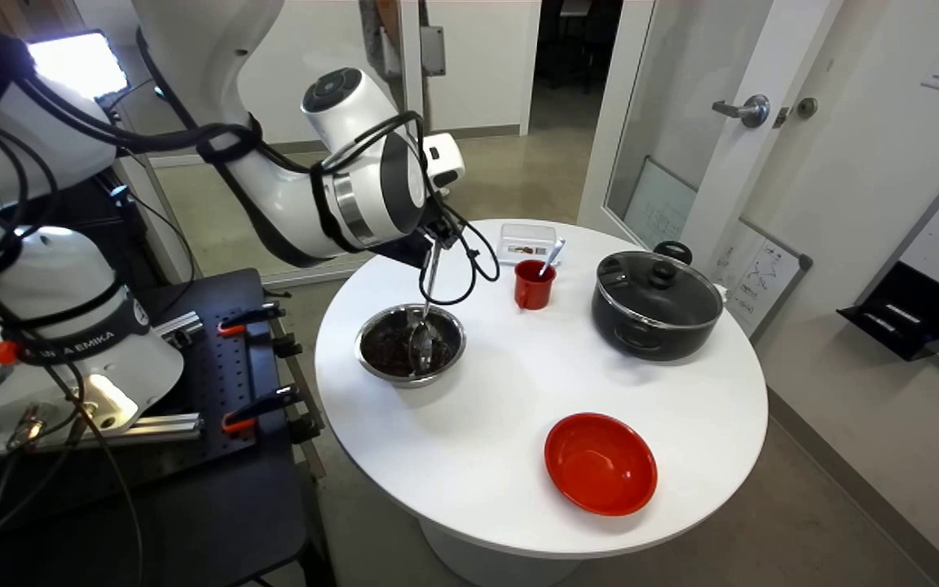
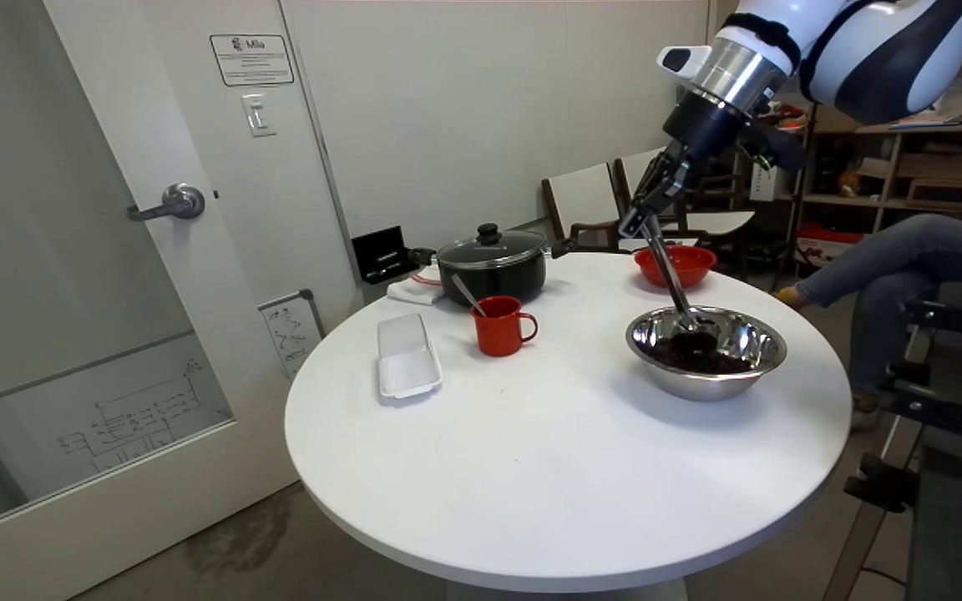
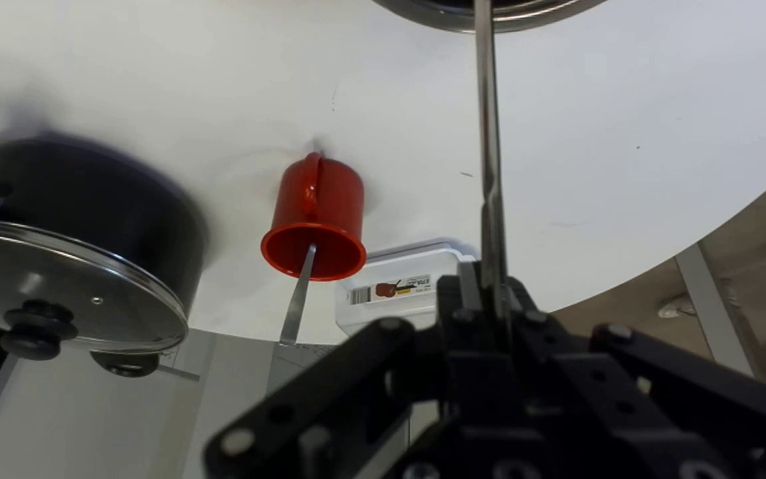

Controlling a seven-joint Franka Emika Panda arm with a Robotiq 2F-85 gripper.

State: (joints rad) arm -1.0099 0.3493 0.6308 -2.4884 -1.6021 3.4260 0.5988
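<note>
While the gripper (image 3: 487, 287) pinches one long-handled metal utensil (image 3: 489, 120) by its handle, fingers almost pressed together, the utensil's lower end sits inside a steel bowl (image 2: 702, 386) on the round white table (image 1: 510, 391). Bowls, two: the steel one, containing dark contents (image 2: 716, 363), and a red bowl (image 1: 602, 465), well apart. Mugs, one: a red mug (image 2: 499, 331), a slim cutlery handle (image 3: 299, 299) leaning out. Pots, one: a black pot (image 1: 641, 330), glass lid (image 1: 631, 283) on. Plastic containers, one: a white container (image 2: 410, 367), near the mug.
</note>
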